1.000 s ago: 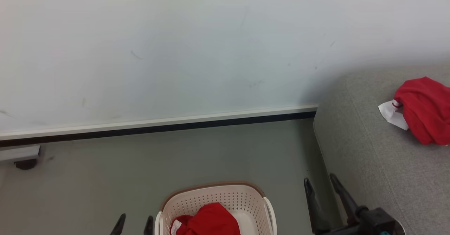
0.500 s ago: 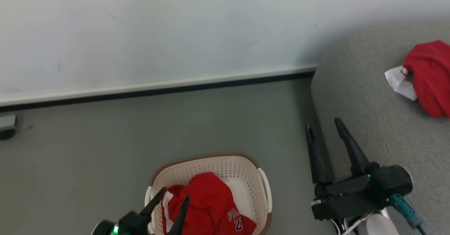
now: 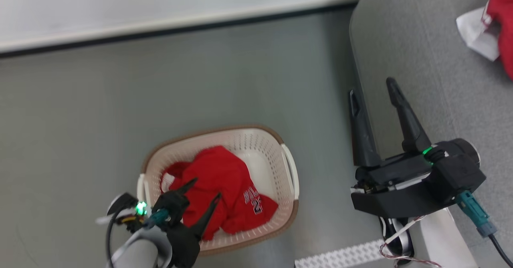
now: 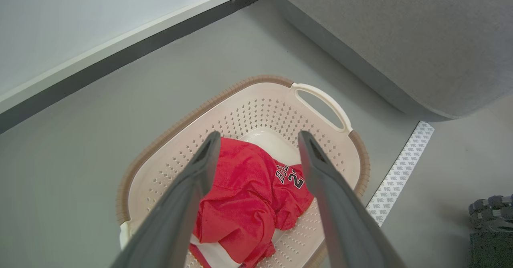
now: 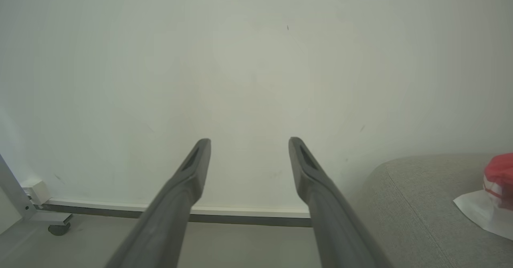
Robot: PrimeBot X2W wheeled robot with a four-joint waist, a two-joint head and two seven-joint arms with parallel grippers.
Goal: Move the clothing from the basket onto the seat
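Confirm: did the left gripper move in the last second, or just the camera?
Yes. The left gripper was beside the basket, left of its wall; now it hangs open over the red garment inside.

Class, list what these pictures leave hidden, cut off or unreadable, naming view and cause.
Red garment on the seat: head view, cut by the right edge.
Lettering on the jersey in the basket: left wrist view, folds hide part.
Near basket rim: left wrist view, behind the left end effector.
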